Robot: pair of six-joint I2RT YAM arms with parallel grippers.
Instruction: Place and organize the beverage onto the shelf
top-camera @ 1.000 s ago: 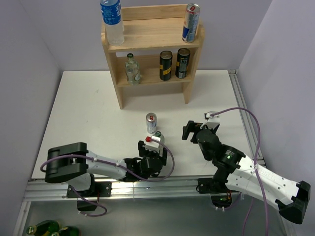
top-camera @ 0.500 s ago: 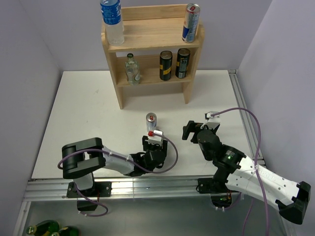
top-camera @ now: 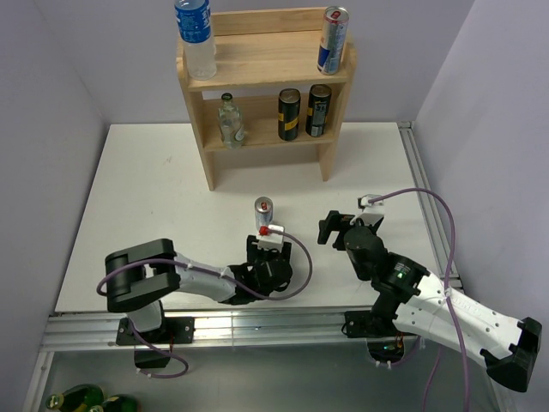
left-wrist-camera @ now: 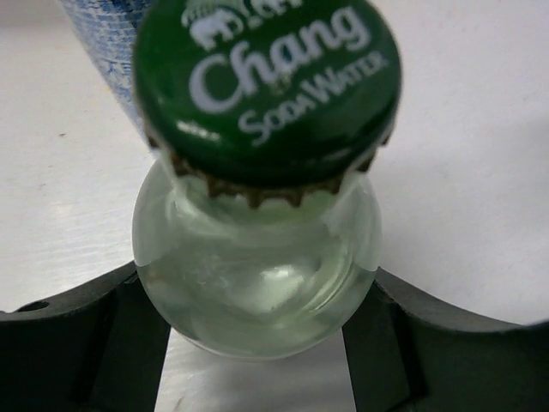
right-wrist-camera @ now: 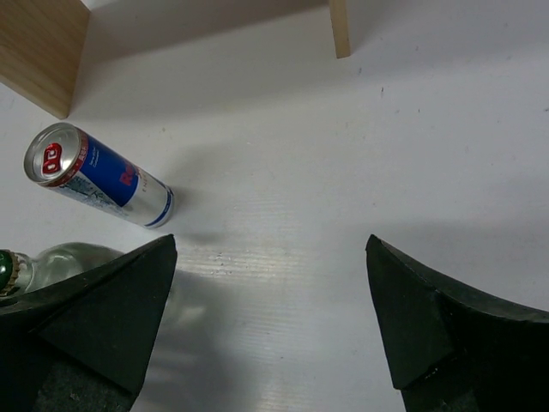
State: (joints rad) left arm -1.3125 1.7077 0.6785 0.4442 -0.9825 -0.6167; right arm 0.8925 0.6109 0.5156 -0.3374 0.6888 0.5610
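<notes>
The top camera looks down from behind me toward 12 o'clock. Left wrist sits near the bottle [left-wrist-camera: 257, 266]; right and top share the can [right-wrist-camera: 99, 176].

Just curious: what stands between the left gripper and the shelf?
Past the glass bottle in the left gripper, one upright blue-and-silver can, then bare table to the shelf: top view.

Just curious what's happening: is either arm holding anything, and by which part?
The left gripper grips the soda water bottle by its glass body, below the green cap. The right gripper is open, holding nothing.
</notes>
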